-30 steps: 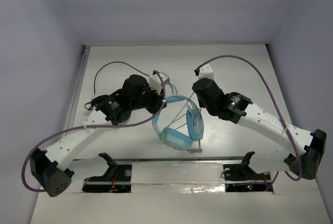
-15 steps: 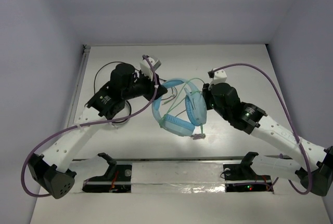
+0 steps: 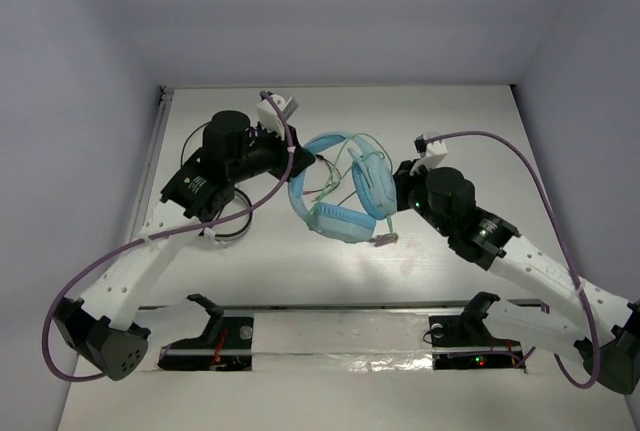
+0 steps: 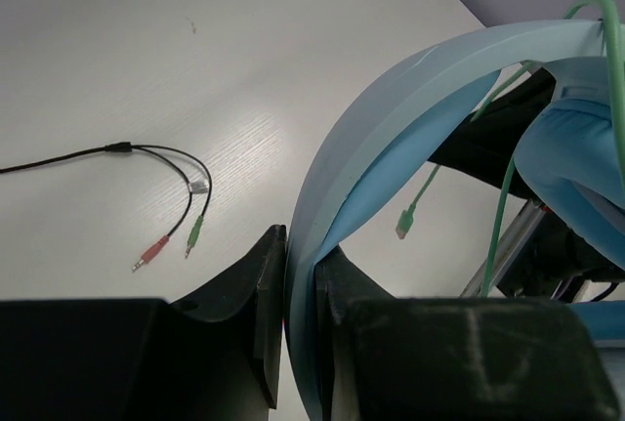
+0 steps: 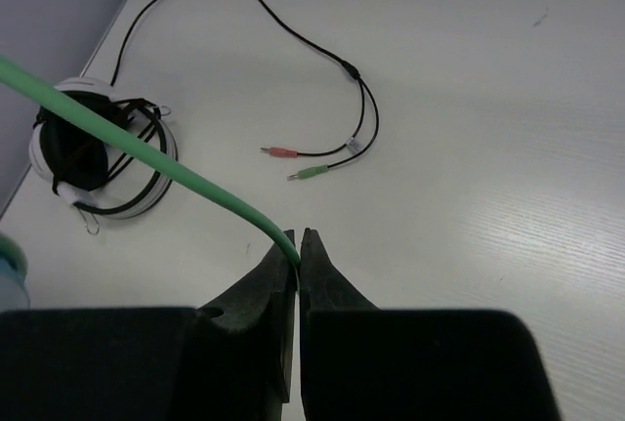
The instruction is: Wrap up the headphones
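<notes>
The light blue headphones (image 3: pixel 338 219) hang tilted between my two arms at mid-table. My left gripper (image 3: pixel 303 161) is shut on their wide band (image 4: pixel 410 99), which runs up between the jaws of the left gripper (image 4: pixel 301 274). One padded cup (image 4: pixel 576 167) shows at the right of the left wrist view. The thin pale green cable (image 5: pixel 146 152) loops around the cups, and its plug (image 4: pixel 406 221) dangles free. My right gripper (image 3: pixel 397 191), beside the right cup, is shut on this cable, which enters the tips of the right gripper (image 5: pixel 298 243) from the left.
Smaller black-and-white headphones (image 5: pixel 93 152) lie at the table's left under my left arm (image 3: pixel 215 166). Their black cable ends in pink and green plugs (image 5: pixel 298 162) on the white table (image 3: pixel 450 111). A wall edge runs along the left side.
The left arm carried the headphones back, away from the bases. The right gripper came round beside the right cup and its jaws closed on the green cable.
</notes>
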